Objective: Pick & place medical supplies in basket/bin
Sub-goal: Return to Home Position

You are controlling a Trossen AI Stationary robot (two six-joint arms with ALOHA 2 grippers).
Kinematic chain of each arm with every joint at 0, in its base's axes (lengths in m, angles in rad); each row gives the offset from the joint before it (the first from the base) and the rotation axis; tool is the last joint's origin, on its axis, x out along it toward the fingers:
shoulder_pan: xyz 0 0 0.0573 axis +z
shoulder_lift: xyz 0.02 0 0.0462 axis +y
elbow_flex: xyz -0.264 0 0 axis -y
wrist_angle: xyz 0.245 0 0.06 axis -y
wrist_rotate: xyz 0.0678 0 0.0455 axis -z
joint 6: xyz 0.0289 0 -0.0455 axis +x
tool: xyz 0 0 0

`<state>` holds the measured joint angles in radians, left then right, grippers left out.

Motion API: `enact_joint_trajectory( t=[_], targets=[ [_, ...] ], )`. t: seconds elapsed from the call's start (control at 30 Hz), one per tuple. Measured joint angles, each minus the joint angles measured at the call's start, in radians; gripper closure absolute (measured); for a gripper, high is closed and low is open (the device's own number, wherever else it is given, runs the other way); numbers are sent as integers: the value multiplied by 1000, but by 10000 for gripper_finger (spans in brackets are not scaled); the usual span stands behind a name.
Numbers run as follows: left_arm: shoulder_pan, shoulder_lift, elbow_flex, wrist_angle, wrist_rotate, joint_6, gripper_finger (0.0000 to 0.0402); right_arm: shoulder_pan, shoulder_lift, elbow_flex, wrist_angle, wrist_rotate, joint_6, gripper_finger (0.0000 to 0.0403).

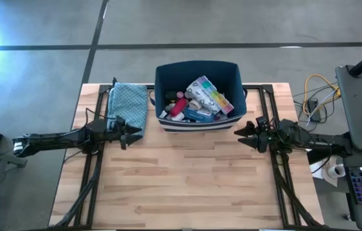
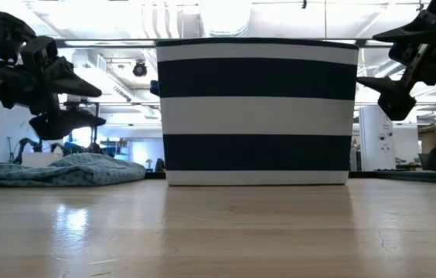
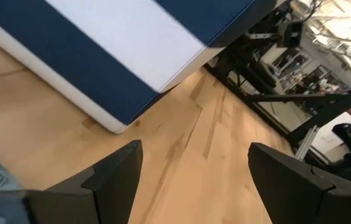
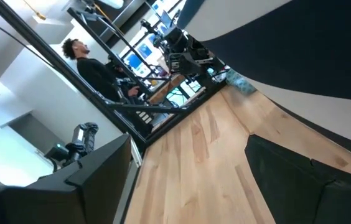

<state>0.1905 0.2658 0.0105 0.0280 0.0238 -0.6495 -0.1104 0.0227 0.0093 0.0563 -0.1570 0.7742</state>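
Supplies (image 1: 197, 102): you have them heaped inside the bin (image 1: 197, 65), the pill organiser (image 1: 214, 96) uppermost. None shows on the worktop (image 1: 187, 183), so judge the loading complete.

Bin: it stands between the two pincers, ahead of each and toward the middle, apart from both. Its striped wall fills part of each wrist view.

Left pincer (image 1: 131, 133): fingers spread, nothing between them. It hangs above the worktop, not on it. Right pincer (image 1: 244, 136): likewise spread and empty, raised at the opposite side. Both point inward across the bare boards. That posture suits parking the arms: no load carried, height kept above the bin's base and the worktop.

Surroundings: the patterned cloth (image 1: 128, 106) lies just beyond the left pincer, between it and the far edge, beside the bin. It is no part of the job. In the low view the left pincer sits above it, so a low retreat could snag it; keep the height. Nothing lies near the right pincer. Off the worktop on that arm's side are cables (image 1: 316, 96). A person (image 4: 98, 62) sits in the room beyond, well apart.
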Motion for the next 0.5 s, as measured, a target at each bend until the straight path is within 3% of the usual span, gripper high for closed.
enact_joint_trajectory(
  t=[0.5],
  targets=[
    [0, 114, 0, 0, 0, 0, 130, 0, 1, 0, 1, 0, 0, 92]
  ],
)
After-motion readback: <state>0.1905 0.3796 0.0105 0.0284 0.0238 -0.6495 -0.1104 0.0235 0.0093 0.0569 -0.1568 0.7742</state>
